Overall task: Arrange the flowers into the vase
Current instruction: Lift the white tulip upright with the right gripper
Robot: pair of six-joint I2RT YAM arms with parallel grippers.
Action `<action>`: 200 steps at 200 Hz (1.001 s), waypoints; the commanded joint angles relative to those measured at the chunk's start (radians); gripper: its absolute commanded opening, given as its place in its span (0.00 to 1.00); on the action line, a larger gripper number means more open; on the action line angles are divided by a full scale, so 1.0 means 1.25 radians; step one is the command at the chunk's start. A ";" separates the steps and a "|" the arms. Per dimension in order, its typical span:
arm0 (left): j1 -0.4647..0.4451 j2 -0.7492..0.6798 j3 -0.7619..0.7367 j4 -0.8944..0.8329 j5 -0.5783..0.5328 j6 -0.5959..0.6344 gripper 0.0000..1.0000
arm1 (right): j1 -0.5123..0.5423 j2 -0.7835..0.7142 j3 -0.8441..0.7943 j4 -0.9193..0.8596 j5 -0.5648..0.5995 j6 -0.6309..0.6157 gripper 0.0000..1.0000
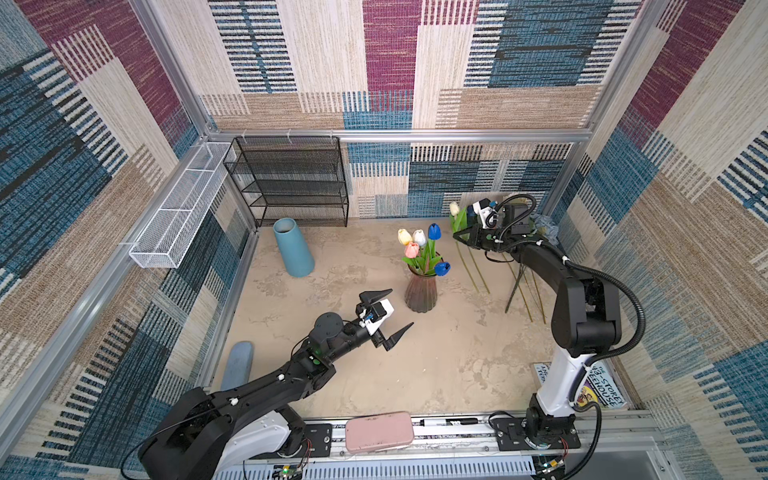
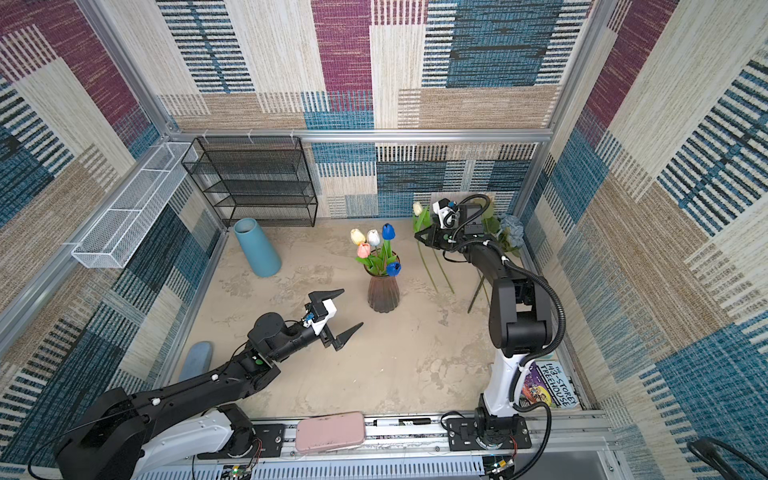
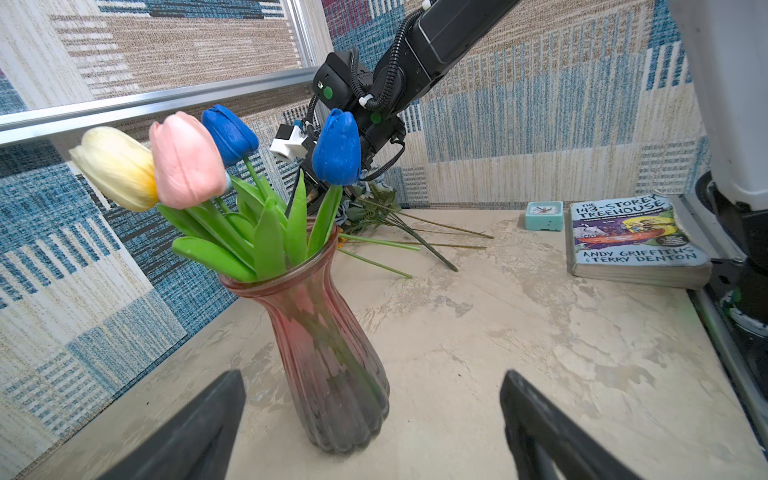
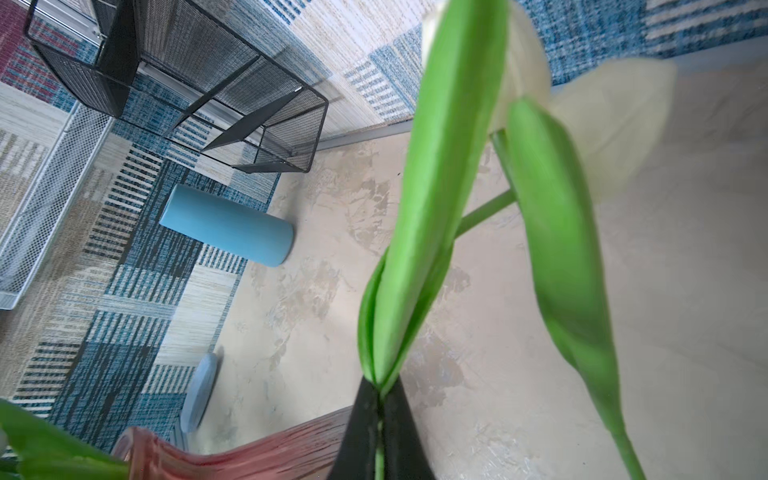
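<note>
Between the closed fingers of the right gripper sits the leafy stem of a cream tulip, beyond the pink vase, which holds five tulips. Beside that vase the left gripper gapes wide, empty.

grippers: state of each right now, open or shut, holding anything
Left gripper: open, holding nothing, beside the pink vase.
Right gripper: shut on the cream tulip, gripped at its green leaves.
</note>
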 commanded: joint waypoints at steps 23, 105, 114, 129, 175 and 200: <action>0.000 0.005 0.003 0.021 0.009 -0.002 0.98 | -0.004 0.006 0.013 -0.080 0.206 -0.047 0.00; 0.000 0.035 0.015 0.033 0.019 -0.004 0.99 | 0.003 0.068 0.007 -0.093 0.218 -0.080 0.30; 0.000 0.033 0.014 0.032 0.019 -0.003 0.99 | 0.002 0.051 0.003 -0.077 0.215 -0.076 0.32; 0.000 0.031 0.013 0.029 0.017 -0.003 0.99 | 0.002 0.012 -0.018 -0.040 0.215 -0.071 0.37; 0.000 0.048 0.009 0.049 0.015 -0.008 0.99 | 0.002 0.032 0.025 -0.126 0.445 -0.151 0.42; 0.001 0.053 0.015 0.045 0.017 -0.006 0.99 | 0.002 0.096 0.056 -0.195 0.517 -0.211 0.42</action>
